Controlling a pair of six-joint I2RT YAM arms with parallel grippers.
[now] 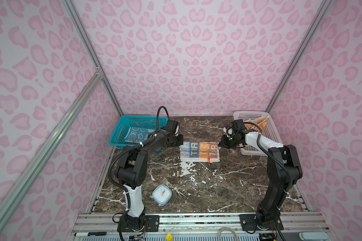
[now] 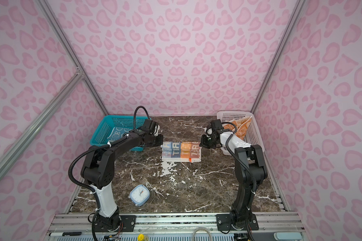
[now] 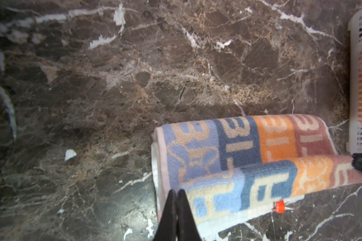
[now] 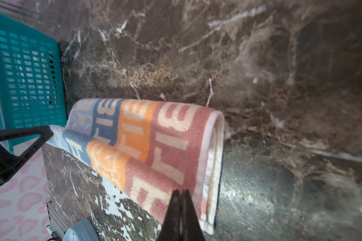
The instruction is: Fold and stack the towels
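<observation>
The striped towel [image 1: 199, 151] lies folded on the table [image 1: 196, 187], right between the two grippers. Its long side runs straight from one gripper to the other, and its colour bands go across it. The left gripper [image 3: 177, 193] has its tips pinched tight on one corner of the top flap. The right gripper [image 4: 181, 193] pinches the flap's other corner the same way. The flap is pulled straight between them, a little above the layer below. The blue towel [image 1: 137, 133] sits in the teal basket [image 1: 121, 123] just behind the left gripper. The orange towel [image 1: 263, 121] is in the white basket [image 1: 272, 133] just behind the right gripper.
</observation>
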